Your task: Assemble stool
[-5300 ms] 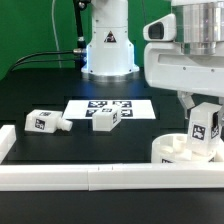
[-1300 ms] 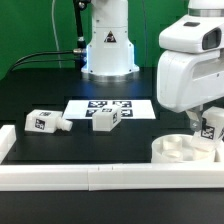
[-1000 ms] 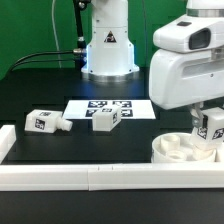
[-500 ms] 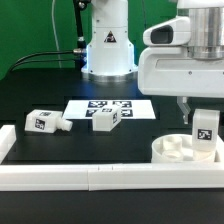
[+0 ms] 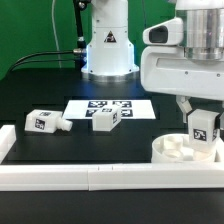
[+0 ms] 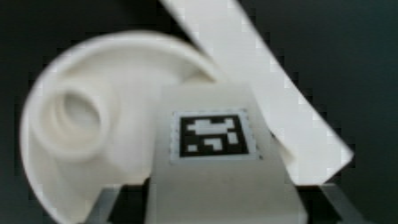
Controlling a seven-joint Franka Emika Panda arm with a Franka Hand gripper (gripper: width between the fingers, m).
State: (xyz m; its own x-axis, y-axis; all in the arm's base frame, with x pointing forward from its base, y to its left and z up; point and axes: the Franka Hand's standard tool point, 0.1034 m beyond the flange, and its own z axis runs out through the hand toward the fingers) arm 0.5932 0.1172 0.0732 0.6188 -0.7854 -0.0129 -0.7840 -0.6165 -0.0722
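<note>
The round white dish-like seat (image 5: pixel 180 151) sits at the exterior view's right, against the white rail. My gripper (image 5: pixel 203 118) is shut on a white stool leg (image 5: pixel 204 130) with a black-and-white tag and holds it upright over the seat's far right part. In the wrist view the held leg (image 6: pixel 219 140) fills the middle between the fingers, with the seat (image 6: pixel 98 105) and one of its round sockets beside it. Two more tagged legs lie on the table: one (image 5: pixel 43 122) at the left, one (image 5: pixel 106 119) on the marker board.
The marker board (image 5: pixel 110 107) lies flat mid-table. A long white rail (image 5: pixel 95 176) runs along the front edge, with a short end piece (image 5: pixel 6 143) at the left. The robot base (image 5: pixel 108 45) stands at the back.
The arm has turned the held leg over the seat's right side, and the leg now sits slightly lower than half a second ago. The other legs have not moved.
</note>
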